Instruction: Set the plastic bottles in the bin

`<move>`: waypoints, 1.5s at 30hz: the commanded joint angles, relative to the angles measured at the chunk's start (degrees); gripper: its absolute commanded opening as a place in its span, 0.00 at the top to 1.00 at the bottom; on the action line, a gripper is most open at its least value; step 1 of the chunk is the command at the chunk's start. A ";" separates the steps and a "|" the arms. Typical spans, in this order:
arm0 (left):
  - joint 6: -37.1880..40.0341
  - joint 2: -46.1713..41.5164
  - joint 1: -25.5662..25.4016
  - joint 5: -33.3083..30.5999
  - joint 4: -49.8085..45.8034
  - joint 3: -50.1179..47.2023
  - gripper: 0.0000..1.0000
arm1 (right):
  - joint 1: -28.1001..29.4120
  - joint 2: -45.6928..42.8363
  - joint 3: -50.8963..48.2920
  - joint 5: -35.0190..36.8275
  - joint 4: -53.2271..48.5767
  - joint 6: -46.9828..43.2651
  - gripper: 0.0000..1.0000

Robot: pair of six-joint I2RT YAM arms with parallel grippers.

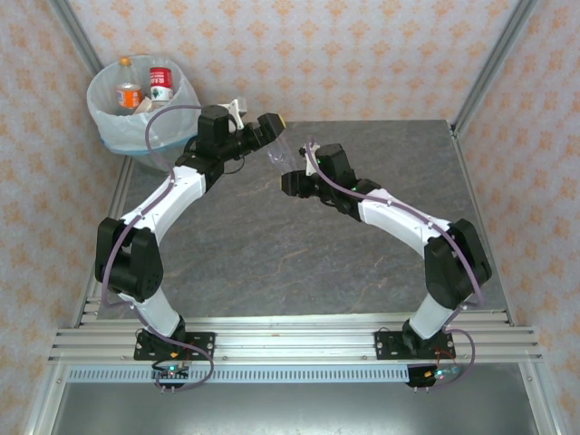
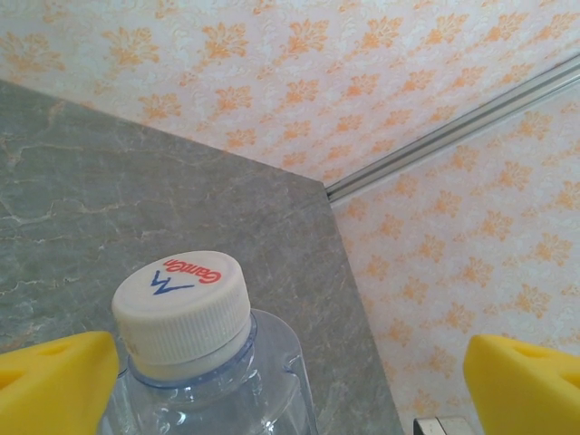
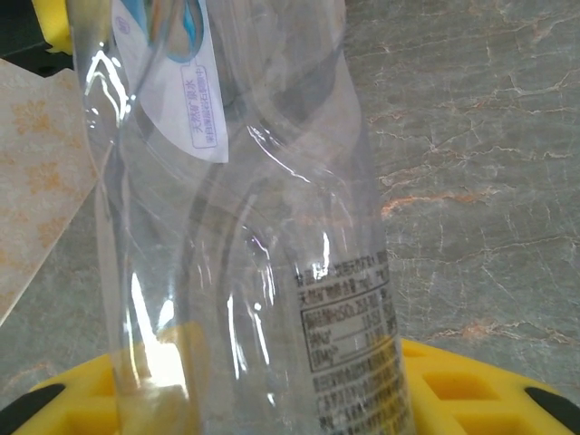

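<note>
A clear plastic bottle [image 1: 280, 152] hangs in the air between my two arms above the table's far half. My right gripper [image 1: 292, 178] is shut on its body; the right wrist view has the transparent bottle [image 3: 245, 236] rising from the yellow fingers [image 3: 471, 394]. My left gripper [image 1: 272, 127] is open round the top end. In the left wrist view the white cap [image 2: 181, 306] stands close to the left fingertip [image 2: 54, 381], far from the right one. The bin [image 1: 101, 120] sits off the far left corner, with an orange-labelled bottle [image 1: 128, 94] and a red-labelled bottle [image 1: 160, 83] inside.
The grey marble table [image 1: 299, 254] spreads under both arms. Metal frame posts [image 1: 489, 63] rise at the back corners before patterned walls. The bin stands beside the left arm's wrist, outside the table's edge.
</note>
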 commanded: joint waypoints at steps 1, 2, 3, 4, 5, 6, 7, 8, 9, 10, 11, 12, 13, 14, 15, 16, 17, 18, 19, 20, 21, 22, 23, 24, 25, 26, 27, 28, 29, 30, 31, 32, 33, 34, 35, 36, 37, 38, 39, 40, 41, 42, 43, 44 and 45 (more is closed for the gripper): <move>-0.14 1.59 -1.33 3.65 -1.54 2.39 0.02 | 1.82 -2.71 -0.40 -0.98 8.09 1.58 0.58; 0.51 1.54 -1.32 2.69 -3.49 2.62 0.02 | 1.82 -3.11 -0.58 0.93 8.09 1.69 0.58; 1.20 1.23 -1.33 0.95 -5.68 2.59 0.00 | 1.82 -3.50 -0.72 3.05 8.00 1.74 0.58; 1.74 0.76 -1.32 -1.31 -7.71 2.43 0.00 | 1.82 -3.85 -0.76 4.70 7.97 1.57 0.58; 2.36 0.20 -1.30 -4.17 -9.71 2.10 0.00 | 1.89 -4.22 -0.85 6.29 7.91 1.40 0.58; 2.81 -0.16 -1.33 -5.69 -10.56 1.71 0.00 | 1.83 -4.25 -0.85 6.71 7.91 1.09 0.58; 2.96 -0.53 -1.30 -6.41 -10.92 1.33 0.00 | 1.82 -4.27 -0.69 6.55 7.98 0.82 0.58; 3.05 -0.47 -1.35 -5.80 -10.82 1.30 0.00 | 1.86 -4.13 -0.62 6.01 8.04 0.88 0.58; 3.06 -0.25 -1.30 -4.73 -10.76 1.52 0.00 | 1.82 -4.00 -0.54 5.63 8.32 1.16 0.58; 3.06 0.09 -1.32 -3.67 -10.75 1.90 0.00 | 1.82 -3.80 -0.45 5.18 8.67 1.38 0.58; 2.94 0.43 -1.30 -2.69 -10.20 2.11 0.00 | 1.83 -3.57 -0.64 4.66 9.49 1.74 0.58; 2.74 0.54 -1.30 -1.64 -9.04 1.95 0.00 | 1.87 -3.45 -0.78 3.90 10.11 1.91 0.58; 2.40 0.65 -1.37 -0.32 -7.30 1.60 0.00 | 1.82 -3.25 -0.81 2.79 10.47 1.89 0.58; 1.96 0.68 -1.32 0.84 -5.51 1.20 0.01 | 1.83 -2.94 -0.75 1.56 10.55 1.82 0.57; 1.84 0.65 -1.33 1.69 -4.38 1.02 0.02 | 1.84 -2.64 -0.52 0.54 10.40 1.57 0.57; 1.75 0.66 -1.32 2.18 -3.60 1.05 0.04 | 1.83 -2.42 -0.49 -0.57 10.38 1.46 0.57; 1.79 0.64 -1.30 2.34 -3.21 1.21 0.07 | 1.82 -2.30 -0.62 -1.66 10.59 1.54 0.57; 1.96 0.64 -1.30 2.37 -3.18 1.46 0.10 | 1.85 -2.16 -0.82 -2.50 10.86 1.43 0.57; 2.32 0.73 -1.30 2.31 -3.52 1.90 0.14 | 1.83 -2.18 -1.16 -3.53 11.46 1.24 0.57; 2.68 0.77 -1.30 1.96 -3.87 2.23 0.19 | 1.82 -2.09 -1.37 -4.34 11.81 1.09 0.56; 2.87 0.73 -1.30 1.61 -3.99 2.36 0.23 | 1.83 -2.14 -1.40 -4.93 11.86 0.91 0.56; 3.06 0.67 -1.26 0.95 -4.04 2.37 0.27 | 1.82 -2.04 -1.37 -5.46 12.00 0.68 0.55; 3.24 0.56 -1.30 0.32 -4.06 2.37 0.31 | 1.82 -2.06 -1.29 -5.87 11.91 0.49 0.54; 3.32 0.55 -1.30 0.02 -3.93 2.38 0.34 | 1.84 -2.10 -1.39 -5.92 11.89 0.38 0.52; 3.33 0.55 -1.30 -0.09 -3.82 2.41 0.36 | 1.82 -2.23 -1.42 -5.73 11.95 0.24 0.49; 3.42 0.55 -1.30 -0.03 -3.80 2.62 0.38 | 1.82 -2.39 -1.54 -5.54 12.01 0.01 0.44; 3.57 0.47 -1.30 -0.18 -4.07 2.87 0.39 | 1.82 -2.57 -1.84 -5.09 12.11 -0.18 0.39; 3.96 0.32 -1.30 -0.73 -4.64 3.20 0.40 | 1.83 -2.93 -2.14 -4.34 12.29 -0.35 0.32; 4.54 0.12 -1.23 -1.69 -5.51 3.53 0.40 | 1.75 -3.36 -2.53 -3.45 12.31 -0.73 0.25; 5.09 -0.14 -1.06 -2.60 -6.25 3.81 0.41 | 1.74 -3.83 -2.83 -2.69 12.22 -1.17 0.21; 5.72 -0.45 -0.92 -3.58 -7.19 4.17 0.41 | 1.73 -4.39 -3.31 -1.89 12.21 -1.89 0.17; 6.37 -0.58 -0.62 -4.39 -8.38 4.74 0.42 | 1.60 -5.04 -3.69 -1.49 11.90 -2.66 0.14; 6.96 -0.66 -0.30 -4.96 -9.25 5.20 0.42 | 1.51 -5.67 -4.12 -0.99 11.72 -3.15 0.12; 7.51 -0.65 0.07 -5.52 -10.28 5.68 0.42 | 1.31 -6.46 -4.59 -0.39 11.39 -3.74 0.09; 7.92 -0.75 0.58 -6.15 -11.07 6.12 0.43 | 1.06 -7.10 -5.03 0.39 10.99 -4.19 0.08; 8.19 -0.80 1.09 -6.42 -11.52 6.44 0.44 | 0.76 -7.79 -5.42 1.04 10.61 -4.56 0.07; 8.33 -0.92 1.79 -6.61 -11.82 6.67 0.44 | 0.44 -8.49 -5.95 1.93 10.05 -4.84 0.06; 8.29 -0.99 2.56 -6.85 -11.98 6.92 0.45 | 0.04 -9.22 -6.54 3.00 9.56 -5.16 0.05; 8.34 -1.09 3.38 -7.25 -12.32 7.22 0.45 | -0.37 -9.80 -7.04 4.08 9.15 -5.27 0.04; 8.53 -1.15 4.27 -7.47 -12.84 7.76 0.45 | -0.82 -10.68 -7.71 5.65 8.75 -5.08 0.00; 8.96 -1.20 5.27 -7.92 -13.70 8.72 0.45 | -1.30 -11.33 -8.29 7.55 8.40 -4.81 0.01; 9.35 -1.25 6.23 -8.61 -14.61 9.60 0.46 | -1.85 -12.10 -8.93 9.21 8.12 -4.33 0.01; 10.09 -1.35 7.22 -9.71 -15.72 10.69 0.46 | -2.54 -12.82 -9.63 11.00 7.81 -3.80 0.01; 10.60 -1.57 8.18 -10.99 -16.74 11.63 0.46 | -3.17 -13.39 -10.19 12.74 7.53 -3.20 0.01; 10.62 -1.80 9.14 -13.55 -17.81 12.79 0.46 | -3.83 -14.04 -10.90 15.08 7.17 -2.47 0.01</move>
